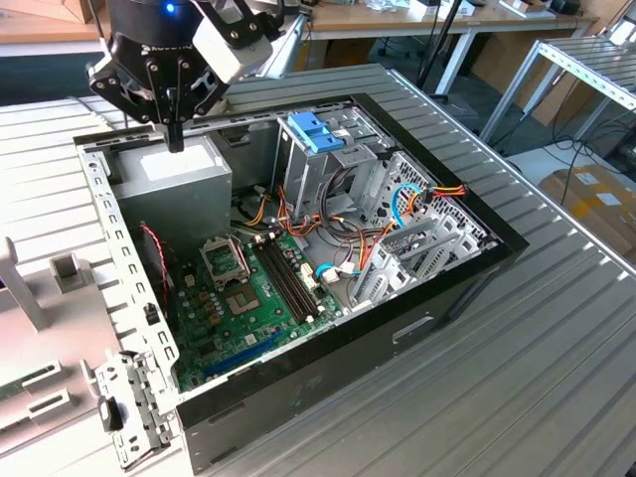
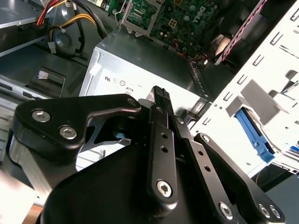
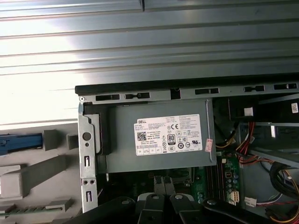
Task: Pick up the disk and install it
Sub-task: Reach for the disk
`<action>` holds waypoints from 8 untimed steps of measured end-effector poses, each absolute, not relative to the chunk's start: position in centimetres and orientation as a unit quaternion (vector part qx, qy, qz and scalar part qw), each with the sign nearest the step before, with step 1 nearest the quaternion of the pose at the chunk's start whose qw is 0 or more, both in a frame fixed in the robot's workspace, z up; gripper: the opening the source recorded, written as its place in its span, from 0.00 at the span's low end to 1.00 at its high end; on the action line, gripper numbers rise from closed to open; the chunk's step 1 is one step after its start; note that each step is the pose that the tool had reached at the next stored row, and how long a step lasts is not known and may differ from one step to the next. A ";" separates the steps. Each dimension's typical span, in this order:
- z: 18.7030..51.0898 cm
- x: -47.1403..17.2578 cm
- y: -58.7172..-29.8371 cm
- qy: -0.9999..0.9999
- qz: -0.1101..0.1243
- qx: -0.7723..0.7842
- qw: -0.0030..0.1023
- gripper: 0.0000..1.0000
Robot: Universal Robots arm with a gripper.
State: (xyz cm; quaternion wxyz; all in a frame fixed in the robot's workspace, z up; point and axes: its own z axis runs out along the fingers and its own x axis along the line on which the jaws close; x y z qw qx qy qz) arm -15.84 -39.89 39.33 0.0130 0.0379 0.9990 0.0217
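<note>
judging by the blue plastic strip in the first wrist view, the disk [image 3: 18,143] rests on the pale fixture [image 1: 40,328] outside the computer case [image 1: 397,328], not yet lifted. little beyond that smooth blue edge can be made out, so i cannot tell how its label or metal casing faces. its long axis seems to run parallel to the long side of the power supply [image 3: 159,135].

from the gripper [image 1: 176,137] the disk lies off sideways, across the perforated side wall [image 1: 112,234] of the case, toward the exterior view's left. the two are well apart. the gripper hangs just above the power supply's flat top, its two black fingers pressed together and holding nothing.

the power supply is a dull grey sheet-metal box with a white sticker. beside it lies the green motherboard [image 1: 248,298], studded with a square socket and long dark slots. toward the exterior view's right stands a bare metal drive cage [image 1: 328,174] topped by a light-blue plastic latch [image 1: 316,134], with bundles of red, yellow and orange cable [image 1: 437,191] around it. the black-rimmed case sits on a ribbed metal table [image 1: 527,388].
</note>
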 end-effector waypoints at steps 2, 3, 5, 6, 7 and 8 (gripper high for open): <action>39.3 -15.9 -39.9 0.999 0.022 0.038 0.013 0.11; 39.3 -16.0 -39.9 0.999 0.022 0.038 0.013 0.11; 39.3 -16.1 -39.9 0.999 0.022 0.038 0.013 0.11; 39.3 -16.2 -39.9 0.999 0.022 0.038 0.013 0.11; 39.3 -16.3 -39.9 0.999 0.022 0.038 0.013 0.11; 39.3 -16.3 -39.9 0.999 0.022 0.038 0.013 0.11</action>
